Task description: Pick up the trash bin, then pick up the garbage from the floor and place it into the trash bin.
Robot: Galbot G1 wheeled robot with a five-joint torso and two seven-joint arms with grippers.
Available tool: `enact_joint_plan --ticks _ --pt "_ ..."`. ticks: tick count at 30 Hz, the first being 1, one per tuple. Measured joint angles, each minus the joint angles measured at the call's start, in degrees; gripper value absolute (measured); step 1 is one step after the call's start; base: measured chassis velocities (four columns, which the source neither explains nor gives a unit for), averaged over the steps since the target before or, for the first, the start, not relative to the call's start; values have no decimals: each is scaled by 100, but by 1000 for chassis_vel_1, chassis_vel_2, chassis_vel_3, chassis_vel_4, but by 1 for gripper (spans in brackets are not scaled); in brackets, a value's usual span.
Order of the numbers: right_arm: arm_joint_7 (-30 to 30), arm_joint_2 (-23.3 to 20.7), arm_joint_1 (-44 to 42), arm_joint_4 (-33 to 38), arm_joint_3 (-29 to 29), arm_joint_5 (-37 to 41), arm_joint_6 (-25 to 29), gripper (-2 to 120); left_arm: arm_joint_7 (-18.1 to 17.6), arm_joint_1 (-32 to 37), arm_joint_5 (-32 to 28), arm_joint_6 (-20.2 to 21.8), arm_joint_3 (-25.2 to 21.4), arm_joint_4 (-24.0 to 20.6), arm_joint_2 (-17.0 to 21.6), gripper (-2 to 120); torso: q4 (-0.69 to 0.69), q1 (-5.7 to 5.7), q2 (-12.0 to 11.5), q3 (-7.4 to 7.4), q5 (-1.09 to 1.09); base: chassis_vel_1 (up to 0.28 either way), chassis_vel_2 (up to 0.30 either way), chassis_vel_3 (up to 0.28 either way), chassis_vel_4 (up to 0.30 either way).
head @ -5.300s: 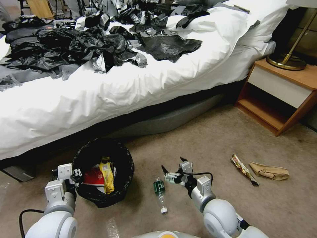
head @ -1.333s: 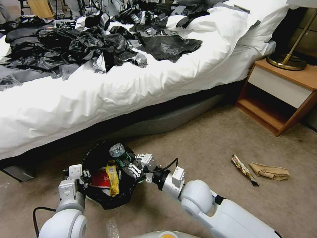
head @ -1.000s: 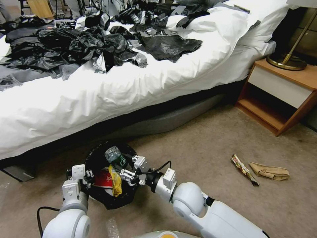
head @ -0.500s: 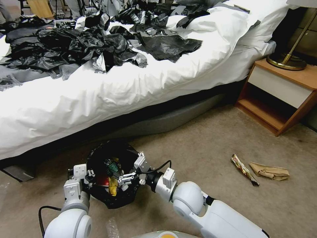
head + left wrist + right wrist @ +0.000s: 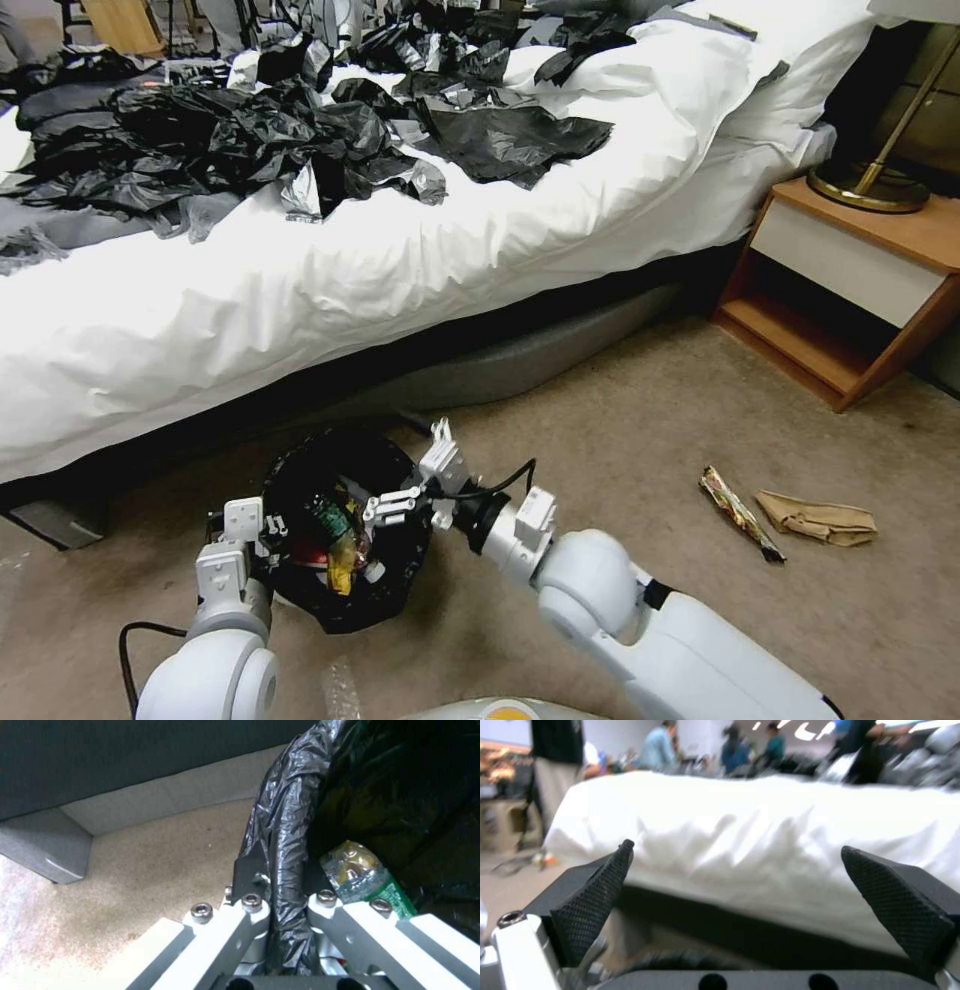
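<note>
1. Left gripper [image 5: 262, 528] at the near-left rim of the trash bin [image 5: 345, 525], clamped on the bag-covered edge; wrist view confirms fingers [image 5: 248, 870] pinched either side of the crinkled black liner [image 5: 287, 843]. Bin apparently held tilted, low over the carpet [image 5: 620, 420], near the bed [image 5: 350, 270].
2. Inside the bin: clear plastic bottle [image 5: 335, 520] with green label, lying against the liner, beside a yellow wrapper [image 5: 345, 565] and a red packet [image 5: 300, 552].
3. Right gripper [image 5: 415, 475] at the bin's right rim, spread wide and empty; textured pads [image 5: 595, 900] well apart in its wrist view, bed sheet beyond.
4. Further right on the carpet, well apart from the bin: patterned snack wrapper [image 5: 738, 512], and just beside it a crumpled brown paper bag [image 5: 818, 518].
5. Handling judgement: both likely very light, soft and crushable; wrapper probably slick, best pinched across its narrow middle. Paper bag best taken at a raised fold. Bin light but liner slippery, so rim grip could slide.
</note>
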Motion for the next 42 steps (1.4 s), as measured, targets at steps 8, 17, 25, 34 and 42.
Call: enact_joint_plan --ticks 8,17,25,34,42 --pt "738 0 -1199 709 1246 -607 50 100 68 -4 12 -25 -25 26 27 1 -1 0 0 0 2 0 0 0 0" --pt "1010 447 -2662 617 2275 -1188 594 100 236 31 -8 -235 -123 5 77 1 0 0 0 0 1 0 0 0 0" --pt "999 676 -2890 406 2508 -1380 825 100 310 71 65 -240 -105 -34 83 1 1 0 0 0 0 0 0 0 0" --pt "1013 758 -2914 311 2568 -1397 873 100 346 107 120 -239 -110 -62 85 1 1 0 0 0 0 0 0 0 0" --pt "994 756 -2896 248 2613 -1435 897 100 428 111 154 -282 -109 -62 75 1 1 0 0 0 0 -10 -11 -11 -13"
